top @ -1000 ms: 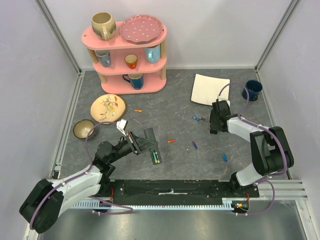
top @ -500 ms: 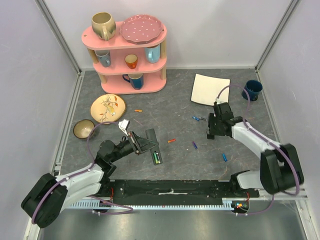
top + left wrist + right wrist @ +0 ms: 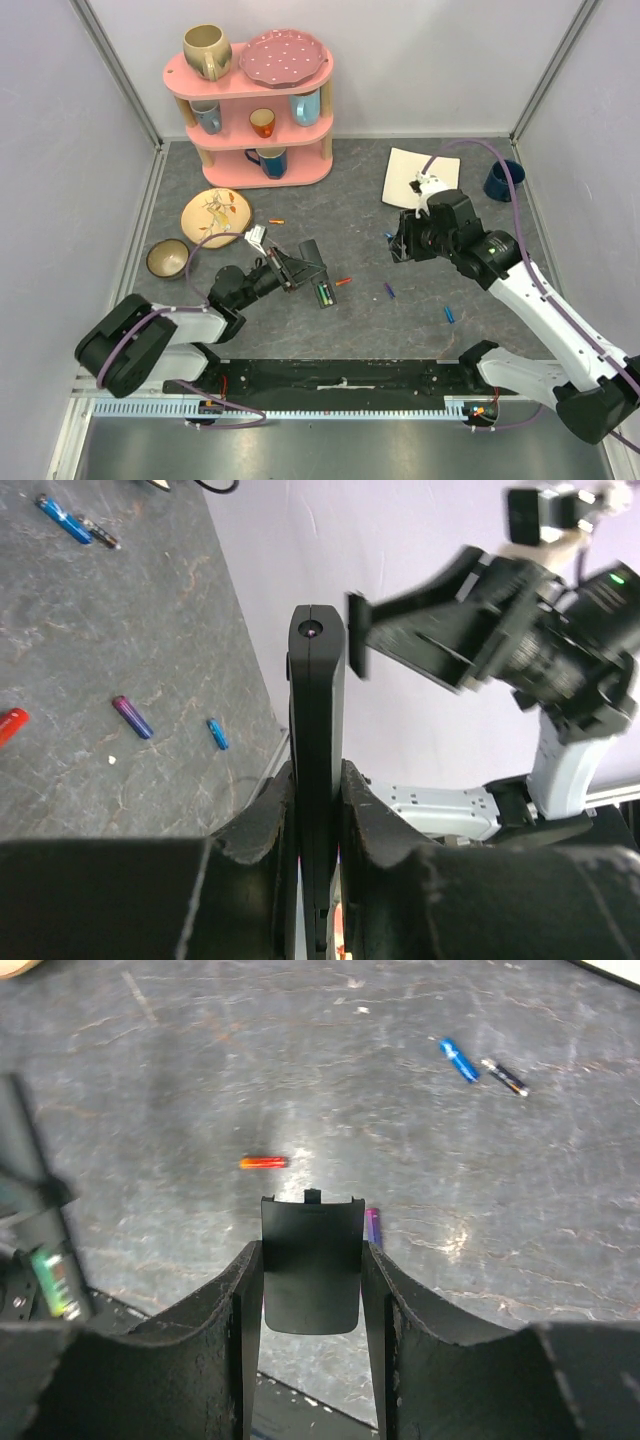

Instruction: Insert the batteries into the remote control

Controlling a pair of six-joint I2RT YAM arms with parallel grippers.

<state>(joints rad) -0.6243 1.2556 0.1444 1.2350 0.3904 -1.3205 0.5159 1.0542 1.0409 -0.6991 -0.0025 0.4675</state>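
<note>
Gripping the remote control [image 3: 316, 275] by its front and back faces, the left gripper [image 3: 290, 272] has it pinched tight. The wrist camera shows the black bar edge-on, sticking out past the fingers [image 3: 268, 815]. From above, the remote's compartment faces up, and there's a green battery [image 3: 323, 295] seated in it. Loose on the grey table [image 3: 340, 210], a red battery [image 3: 343, 282] lies just right of the remote. A purple battery [image 3: 389, 290] is further right, and a blue battery [image 3: 450, 314] is beyond that, nearer the arm bases. An orange battery [image 3: 277, 221] sits apart, up by the floral plate [image 3: 215, 213]. Over to the right gripper [image 3: 400, 245]: it's closed on a small black cover panel [image 3: 311, 1275], held flat between both fingers above the tabletop. Its own camera catches one more blue battery [image 3: 457, 1060] and a dark battery [image 3: 505, 1077] lying close together. Around the edges are a small bowl [image 3: 166, 258] at the left and a white square plate [image 3: 420, 180] and a dark blue mug [image 3: 503, 180] at the right. At the back stands a pink shelf [image 3: 250, 90] loaded with mugs and a dotted plate.
</note>
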